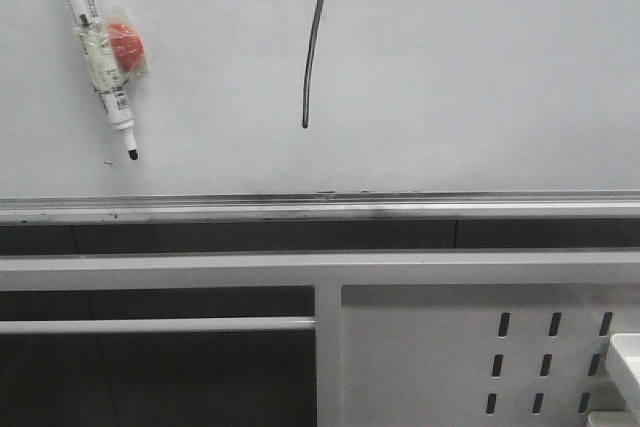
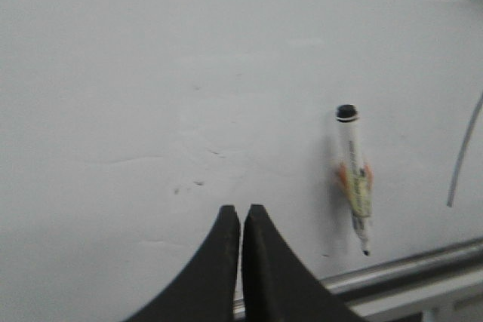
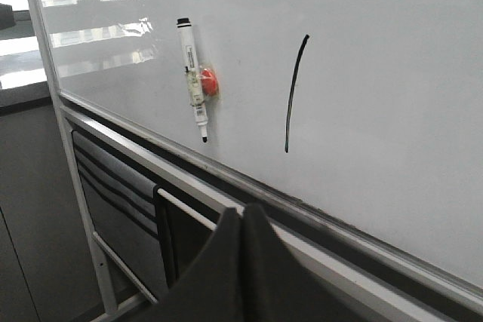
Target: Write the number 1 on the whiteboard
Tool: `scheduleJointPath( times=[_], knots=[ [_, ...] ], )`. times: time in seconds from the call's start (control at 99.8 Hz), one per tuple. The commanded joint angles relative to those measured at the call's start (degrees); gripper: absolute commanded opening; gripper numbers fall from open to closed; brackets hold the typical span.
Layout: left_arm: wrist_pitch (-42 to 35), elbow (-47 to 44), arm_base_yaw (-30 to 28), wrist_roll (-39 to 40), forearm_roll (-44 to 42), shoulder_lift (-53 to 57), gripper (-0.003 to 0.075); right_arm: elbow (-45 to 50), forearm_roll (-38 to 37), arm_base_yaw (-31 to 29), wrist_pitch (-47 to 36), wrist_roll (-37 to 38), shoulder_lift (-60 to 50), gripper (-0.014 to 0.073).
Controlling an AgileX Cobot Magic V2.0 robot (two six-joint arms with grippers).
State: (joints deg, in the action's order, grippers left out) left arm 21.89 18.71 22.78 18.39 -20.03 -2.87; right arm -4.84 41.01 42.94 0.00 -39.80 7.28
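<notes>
The number 1 is a thin, slightly curved black stroke on the whiteboard. It also shows in the right wrist view and at the edge of the left wrist view. A white marker with a red magnet clings to the board left of the stroke, tip down and uncapped; it shows in both wrist views. My left gripper is shut and empty, off the board. My right gripper is shut and empty, below the board's tray. Neither gripper shows in the front view.
The silver tray edge runs along the board's bottom. Below it stand a white frame bar and a white perforated metal panel at the right. The board's frame post stands at its side.
</notes>
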Motion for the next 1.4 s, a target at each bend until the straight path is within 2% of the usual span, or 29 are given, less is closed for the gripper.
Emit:
scheduleJointPath(
  times=[0.0,0.17,0.341,0.471,0.631,0.681,0.842,0.892,1.393],
  knots=[
    [-7.44,-0.72,-7.42,-0.03,4.44,-0.68,-0.0020,-1.58,0.03,-0.30,-2.91,-0.29,0.60,-0.0069],
    [-7.31,-4.06,-19.36,-0.03,5.76,-0.68,-0.0020,-1.58,0.03,-0.30,-2.91,-0.29,0.60,-0.0069],
    [-9.36,-8.39,-25.46,-0.03,6.47,-0.32,-0.0020,-1.58,0.03,-0.30,-2.91,-0.29,0.60,-0.0069],
    [-9.66,-13.54,-23.90,-0.58,7.36,4.58,-0.0020,-1.58,0.03,-0.30,-2.91,-0.29,0.60,-0.0069],
    [-12.41,-21.11,-20.87,-9.23,15.38,4.44,-0.0020,-1.45,0.03,-0.30,-2.55,-0.29,0.60,-0.0069],
    [-8.93,-20.88,-20.20,-10.14,15.62,4.44,-0.0020,-1.36,0.03,-0.30,-2.67,-0.29,0.60,-0.0069],
    [-7.25,-20.92,-17.93,-18.39,18.22,4.44,-0.0020,-1.36,0.03,-0.30,-2.57,-0.29,0.60,-0.0069],
    [-5.52,-20.92,-17.83,-18.39,18.33,4.44,-0.0020,-1.36,0.03,-0.30,-2.57,-0.29,0.60,-0.0069],
    [-5.47,-20.91,-17.83,-18.39,17.48,4.44,-0.0020,-1.36,0.03,-0.30,-2.57,-0.29,0.60,-0.0069]
  ],
)
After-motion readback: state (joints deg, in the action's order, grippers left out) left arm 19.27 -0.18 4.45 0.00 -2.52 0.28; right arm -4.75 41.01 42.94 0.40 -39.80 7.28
